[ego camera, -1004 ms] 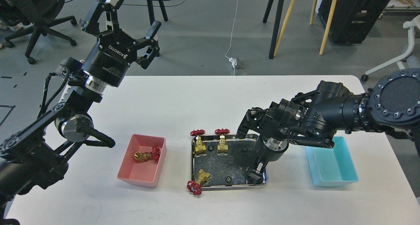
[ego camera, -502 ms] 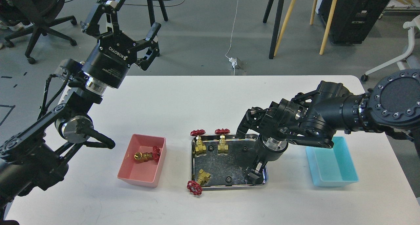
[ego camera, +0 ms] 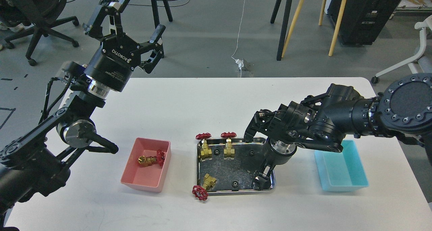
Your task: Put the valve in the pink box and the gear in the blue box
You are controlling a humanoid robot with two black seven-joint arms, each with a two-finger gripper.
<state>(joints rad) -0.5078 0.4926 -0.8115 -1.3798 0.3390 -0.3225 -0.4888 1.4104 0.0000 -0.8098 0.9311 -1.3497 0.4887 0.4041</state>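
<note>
On the white surface (ego camera: 209,99), a valve (ego camera: 151,159) is seen lying in the pink box (ego camera: 146,169); the blue box (ego camera: 341,170) holds nothing. Gears rest in the steel tray (ego camera: 233,167) beside three brass valves. The right claw (ego camera: 261,178) is lowered into the tray's right corner, scarcely shifted since earlier; whether its fingers are apart cannot be told. "ROBOTIQ" is read on the raised left claw (ego camera: 136,18), spread apart, holding nothing.
</note>
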